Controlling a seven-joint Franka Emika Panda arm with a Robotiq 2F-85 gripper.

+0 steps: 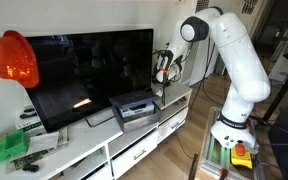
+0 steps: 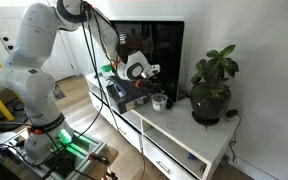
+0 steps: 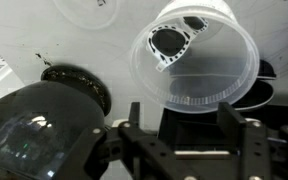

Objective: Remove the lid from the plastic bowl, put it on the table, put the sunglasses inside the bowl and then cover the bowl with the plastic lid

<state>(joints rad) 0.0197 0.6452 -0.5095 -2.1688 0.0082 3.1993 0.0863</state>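
Observation:
In the wrist view the clear round shape is the open rim of the small whitish plastic bowl [image 3: 199, 15]. The dark sunglasses [image 3: 171, 45] show inside the bowl through its open top. My gripper [image 3: 184, 112] is open, its two black fingers wide apart on either side of the bowl's near edge, and I cannot tell whether they touch it. In both exterior views the gripper [image 1: 164, 72] [image 2: 144, 72] hangs just above the bowl [image 2: 159, 101] on the white table [image 2: 184, 135], beside the television.
A dark potted plant [image 2: 212, 90] stands close beside the bowl, and its dark pot fills the wrist view's lower left [image 3: 39, 135]. A grey box-shaped device [image 1: 134, 108] sits before the television [image 1: 89, 70]. An orange object [image 1: 12, 58] and a green item [image 1: 9, 148] are at the table's far end.

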